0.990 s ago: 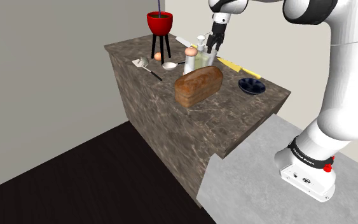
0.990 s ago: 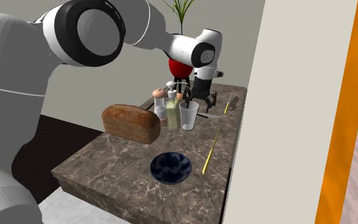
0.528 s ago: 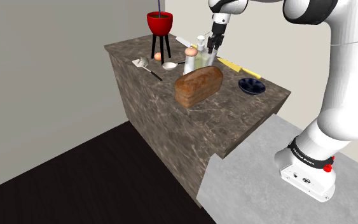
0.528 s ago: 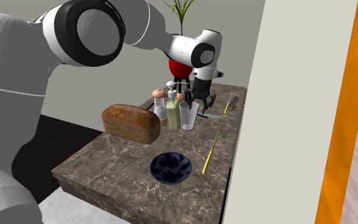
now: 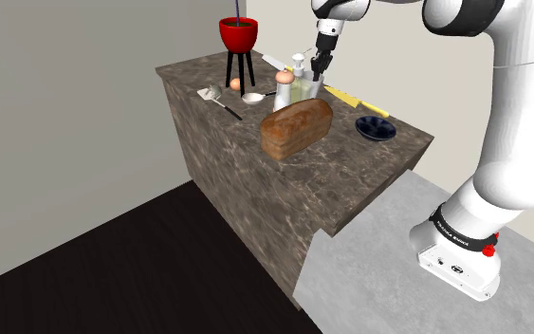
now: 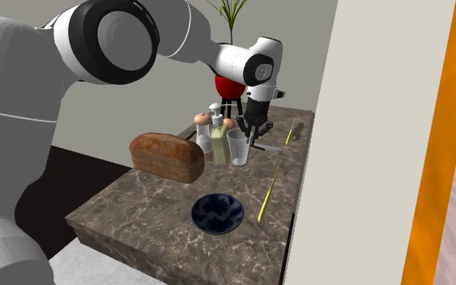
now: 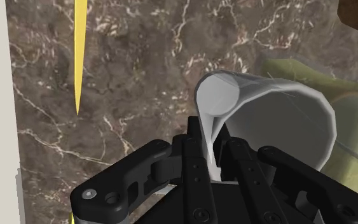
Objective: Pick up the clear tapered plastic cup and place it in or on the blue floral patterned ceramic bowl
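Note:
A clear tapered cup (image 6: 239, 148) stands upright on the dark marble counter (image 5: 255, 180), just beyond the bread loaf. My black gripper (image 6: 249, 129) comes down on the cup's rim. In the wrist view the gripper (image 7: 210, 137) is shut on one side of the cup (image 7: 266, 121), with the thin wall clasped between the two fingers. In the shoulder view the gripper (image 5: 318, 68) sits right over the cup (image 5: 312, 89). The dark blue patterned bowl (image 5: 376, 128) rests near the counter's edge closest to the stand. It also appears in the second exterior view (image 6: 218, 214).
A brown bread loaf (image 5: 296, 126) lies mid-counter. A soap bottle (image 6: 219, 133) and a shaker (image 5: 283, 85) crowd the cup. A yellow knife (image 6: 268, 194) lies between cup and bowl. A red pot on a black stand (image 5: 238, 36) and a spoon (image 5: 253, 96) are further off.
The fingers have closed from wide apart onto the cup's wall. The arm and the cup have stayed in place.

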Controlling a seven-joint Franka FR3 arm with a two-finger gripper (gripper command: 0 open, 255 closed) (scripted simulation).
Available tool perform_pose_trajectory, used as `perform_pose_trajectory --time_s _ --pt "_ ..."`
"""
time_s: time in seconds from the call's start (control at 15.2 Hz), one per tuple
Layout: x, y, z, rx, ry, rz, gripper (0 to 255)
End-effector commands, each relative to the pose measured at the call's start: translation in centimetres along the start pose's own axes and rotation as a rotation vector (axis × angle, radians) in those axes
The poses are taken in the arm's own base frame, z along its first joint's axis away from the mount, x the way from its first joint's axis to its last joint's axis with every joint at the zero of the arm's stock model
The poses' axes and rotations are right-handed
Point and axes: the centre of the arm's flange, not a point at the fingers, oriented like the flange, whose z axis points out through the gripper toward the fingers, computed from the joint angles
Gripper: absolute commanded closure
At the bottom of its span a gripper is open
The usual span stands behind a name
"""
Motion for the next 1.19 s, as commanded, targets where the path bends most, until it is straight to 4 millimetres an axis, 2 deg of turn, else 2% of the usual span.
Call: perform_pose_trajectory --time_s 0.0,1.12 --pt "0.0 0.0 0.2 0.001 -0.003 0.000 255" --pt "0.0 -1.1 -8.7 0.001 -0.003 0.000 255"
